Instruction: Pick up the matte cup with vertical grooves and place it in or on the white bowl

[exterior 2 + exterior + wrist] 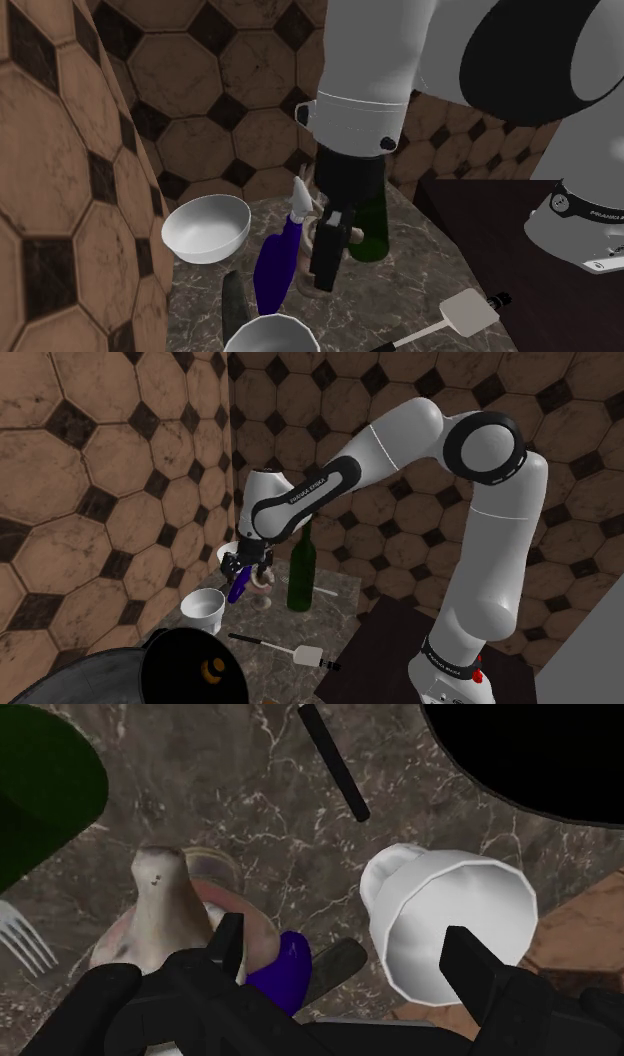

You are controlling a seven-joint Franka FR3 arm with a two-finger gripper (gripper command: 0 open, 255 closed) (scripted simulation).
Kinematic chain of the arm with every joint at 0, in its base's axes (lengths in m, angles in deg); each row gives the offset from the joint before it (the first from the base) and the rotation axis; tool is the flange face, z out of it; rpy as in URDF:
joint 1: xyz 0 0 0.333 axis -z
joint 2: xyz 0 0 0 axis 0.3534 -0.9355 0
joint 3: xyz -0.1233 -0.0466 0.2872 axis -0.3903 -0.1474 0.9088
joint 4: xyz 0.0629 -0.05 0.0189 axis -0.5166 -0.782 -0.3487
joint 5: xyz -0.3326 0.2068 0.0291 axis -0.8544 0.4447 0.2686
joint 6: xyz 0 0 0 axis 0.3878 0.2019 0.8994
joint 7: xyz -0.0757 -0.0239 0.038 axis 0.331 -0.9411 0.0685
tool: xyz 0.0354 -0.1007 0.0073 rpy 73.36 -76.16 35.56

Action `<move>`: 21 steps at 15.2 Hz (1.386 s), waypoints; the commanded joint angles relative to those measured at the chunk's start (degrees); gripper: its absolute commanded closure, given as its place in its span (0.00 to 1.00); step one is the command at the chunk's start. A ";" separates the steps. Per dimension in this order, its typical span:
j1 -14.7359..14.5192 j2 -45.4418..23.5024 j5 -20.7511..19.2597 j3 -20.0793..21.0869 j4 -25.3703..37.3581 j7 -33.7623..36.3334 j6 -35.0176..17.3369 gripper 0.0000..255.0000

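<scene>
**Shoulder view.** The gripper (247, 566) hangs over the marbled table (335, 614) with its fingers pointing down. The white grooved cup (203, 609) stands upright on the table. It is lower than the fingertips, off toward this view's left, and apart from them. The white bowl (224, 553) shows partly just behind the fingers. A green bottle (300, 567) stands near them on this view's right.

**Second exterior view.** The gripper (326, 268) sits low, just beside a purple bottle (277, 262). The white bowl (205, 228) lies beyond that bottle from the fingers. The grooved cup (270, 335) is on the camera's side of them.

**Wrist view.** The fingers are spread wide and clasp nothing. The grooved cup (450, 919), mouth up, lies beneath one fingertip (462, 954) without contact. The purple bottle (290, 976) and a grey shaker (160, 894) lie by the other finger.
</scene>
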 commanded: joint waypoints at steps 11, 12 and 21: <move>-3.99 -17.45 -5.26 -1.79 12.84 6.99 -5.91 0.00; -4.12 -18.12 -5.39 -1.88 13.02 7.07 -6.39 0.00; -4.32 -19.17 -5.58 -2.03 13.32 7.20 -7.14 0.00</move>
